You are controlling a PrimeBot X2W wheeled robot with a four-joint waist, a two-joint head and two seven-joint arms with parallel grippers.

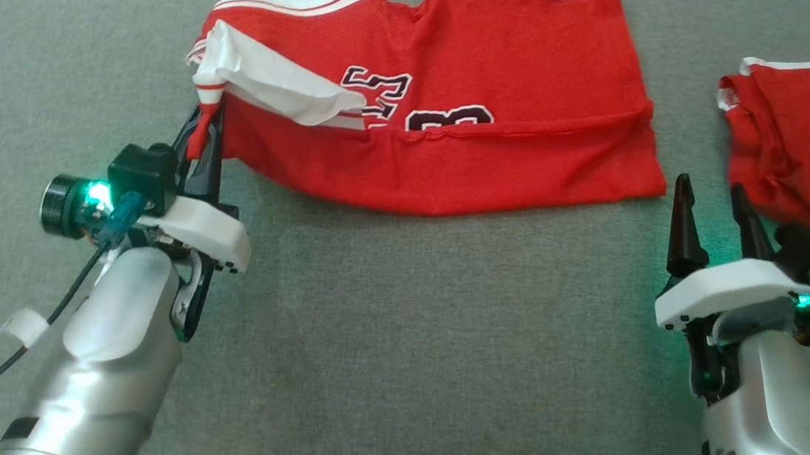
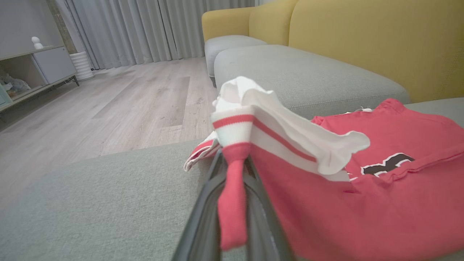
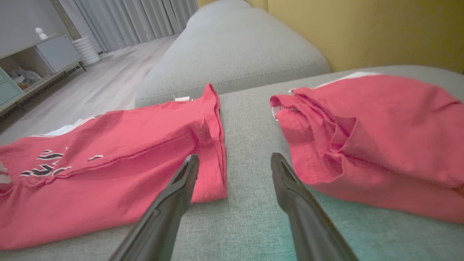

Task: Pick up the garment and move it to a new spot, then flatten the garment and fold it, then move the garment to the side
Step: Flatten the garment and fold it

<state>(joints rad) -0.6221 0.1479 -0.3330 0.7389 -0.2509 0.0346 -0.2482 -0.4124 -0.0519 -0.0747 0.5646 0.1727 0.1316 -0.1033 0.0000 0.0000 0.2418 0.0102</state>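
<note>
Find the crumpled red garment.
The crumpled garment lies far right in the head view on the grey cushion, beyond the right gripper, apart from the numbered jersey.

- The red and white jersey-cloth garment [image 1: 460, 114] looks soft, thin and matt, with smooth printed dark numerals.
- The grey upholstered sofa seat [image 1: 402, 331] is coarse woven fabric, matt.
- The left end effector [image 1: 207, 136] and right end effector [image 1: 709, 194] have dark matt plastic-looking fingers [image 1: 682, 224], smooth white plastic housings [image 1: 204, 227] and silver forearms [image 1: 118, 348] with a satin sheen.
- The pale wood-plank floor [image 2: 127, 98] is smooth, with low gloss.
</note>
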